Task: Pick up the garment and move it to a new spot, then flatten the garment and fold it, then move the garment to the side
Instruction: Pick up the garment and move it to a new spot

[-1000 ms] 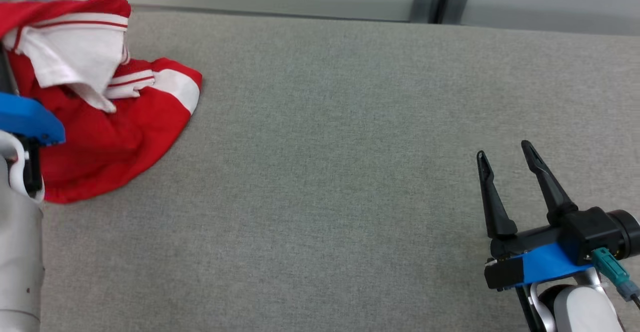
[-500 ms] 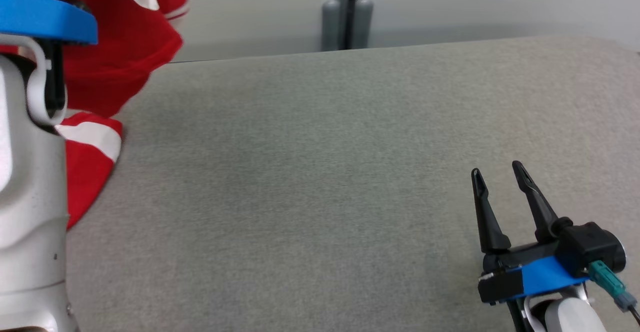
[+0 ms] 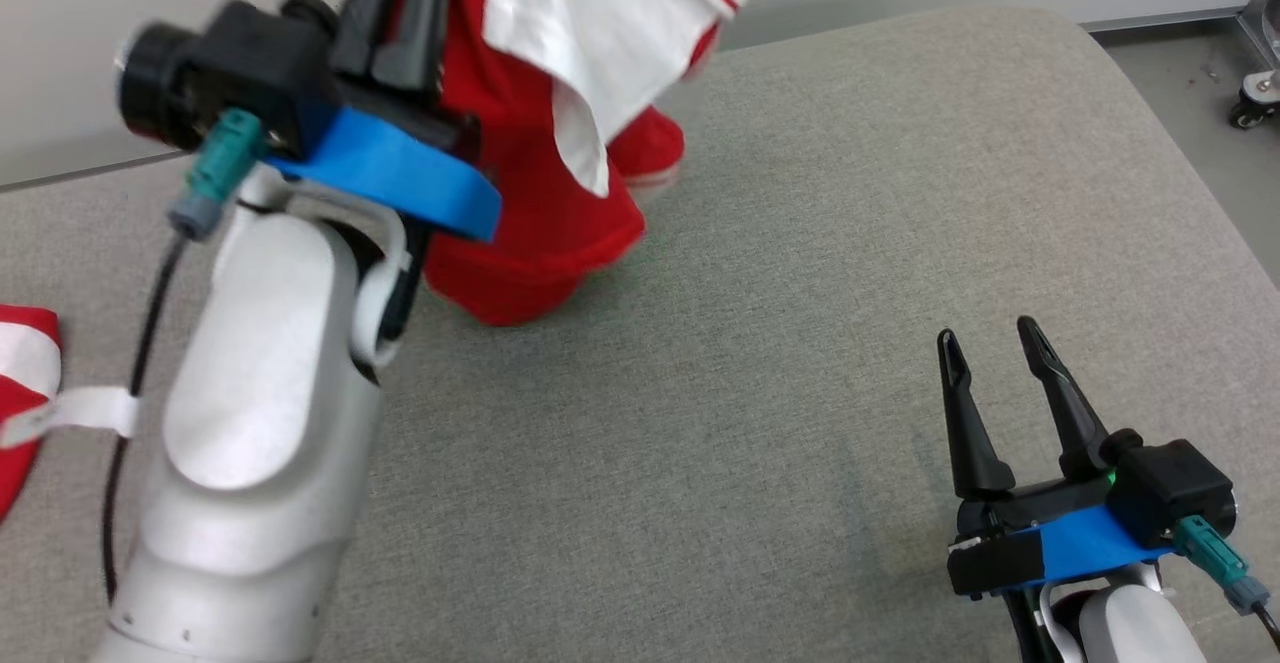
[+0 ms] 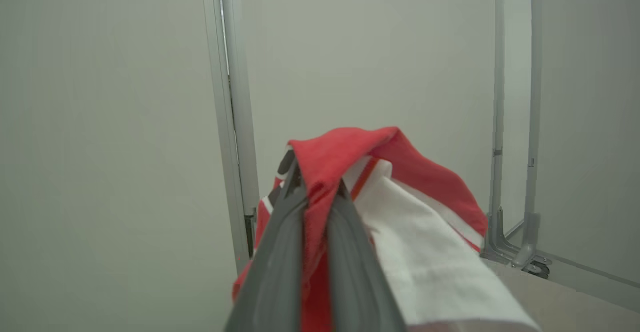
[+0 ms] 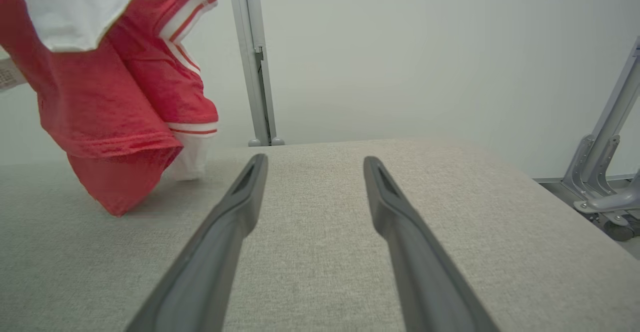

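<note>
Lifted higher, the limp red-and-white garment (image 3: 540, 203) hangs pinched by left pincer (image 4: 314, 182); right pincer (image 3: 987, 331) spread wide.

A grey woven tabletop (image 3: 760, 363) is stretching out in front of me, its far right corner rounding off softly. Behind it a pale, plain wall (image 5: 425, 46) is running the whole width of the room. A slim metal post (image 5: 255, 71) is standing upright against that wall, its foot showing just behind the table's far edge. Off to the right, a strip of grey floor (image 3: 1190, 83) is showing past the table. A slanted metal frame (image 5: 607, 136) is resting on it near the wall, with a small caster wheel (image 3: 1255, 103) sitting at its base.
</note>
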Robot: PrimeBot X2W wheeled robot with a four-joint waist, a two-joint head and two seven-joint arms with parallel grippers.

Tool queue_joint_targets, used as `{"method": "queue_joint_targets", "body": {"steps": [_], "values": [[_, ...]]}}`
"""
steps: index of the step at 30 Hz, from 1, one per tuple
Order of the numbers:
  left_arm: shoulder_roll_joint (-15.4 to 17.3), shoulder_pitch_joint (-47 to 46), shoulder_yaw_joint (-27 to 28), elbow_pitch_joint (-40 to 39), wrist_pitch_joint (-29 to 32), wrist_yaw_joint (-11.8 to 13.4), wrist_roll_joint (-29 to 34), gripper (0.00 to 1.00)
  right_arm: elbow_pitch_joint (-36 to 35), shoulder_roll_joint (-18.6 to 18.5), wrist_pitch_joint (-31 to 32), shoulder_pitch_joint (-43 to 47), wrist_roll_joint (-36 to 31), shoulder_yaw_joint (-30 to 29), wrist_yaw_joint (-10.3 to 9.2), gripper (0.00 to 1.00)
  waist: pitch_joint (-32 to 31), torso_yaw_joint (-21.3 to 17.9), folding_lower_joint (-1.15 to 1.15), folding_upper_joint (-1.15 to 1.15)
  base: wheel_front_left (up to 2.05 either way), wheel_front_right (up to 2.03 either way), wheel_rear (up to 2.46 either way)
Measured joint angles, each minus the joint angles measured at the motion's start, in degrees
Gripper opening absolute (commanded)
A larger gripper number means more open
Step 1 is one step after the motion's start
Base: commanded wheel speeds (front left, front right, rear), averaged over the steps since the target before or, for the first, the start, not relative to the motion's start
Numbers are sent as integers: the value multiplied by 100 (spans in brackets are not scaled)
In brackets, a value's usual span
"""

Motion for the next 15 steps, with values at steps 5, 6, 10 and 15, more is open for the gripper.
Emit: {"method": "queue_joint_targets", "body": {"steps": [5, 6, 10, 15], "values": [[-215, 751, -290, 501, -155, -1, -148, 0, 26, 0, -23, -12, 12, -5, 0, 100, 52, -48, 0, 0, 0, 0, 0], [-245, 909, -366, 621, -169, -1, -178, 0, 26, 0, -24, -12, 12, -12, 0, 100, 56, -45, 0, 0, 0, 0, 0], [-374, 1521, -697, 1048, -333, -1, -328, 0, 85, 0, -26, -13, 4, -26, 1, 100, 48, -2, 0, 0, 0, 0, 0], [-485, 2119, -1313, 1367, -450, -2, -467, 44, 131, 0, -31, -12, -33, -30, 0, 100, -31, 125, 0, 0, 0, 0, 0]]}}
